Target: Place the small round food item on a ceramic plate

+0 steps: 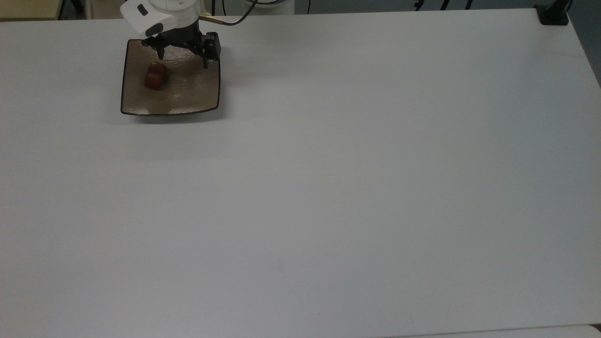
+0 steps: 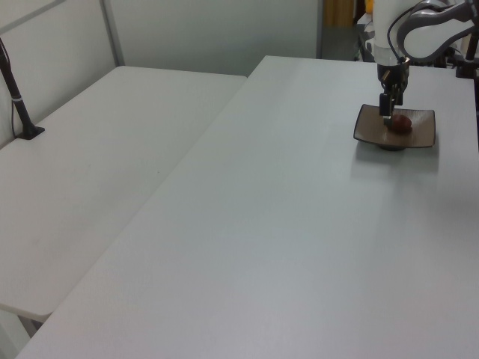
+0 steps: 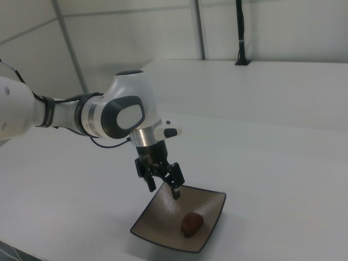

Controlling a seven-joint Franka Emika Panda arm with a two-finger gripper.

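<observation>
My pincer (image 3: 162,184) hangs spread and empty over the ceramic plate (image 3: 211,203); the small round food item (image 3: 192,223) lies on it. A careless retreat could clip the rim and roll it off.

In the top view my arm (image 1: 162,11) is cut off by the upper edge, and my wrist housing hides the far rim of the ceramic plate (image 1: 141,98). In the right view my arm runs off the right view's left edge.
</observation>
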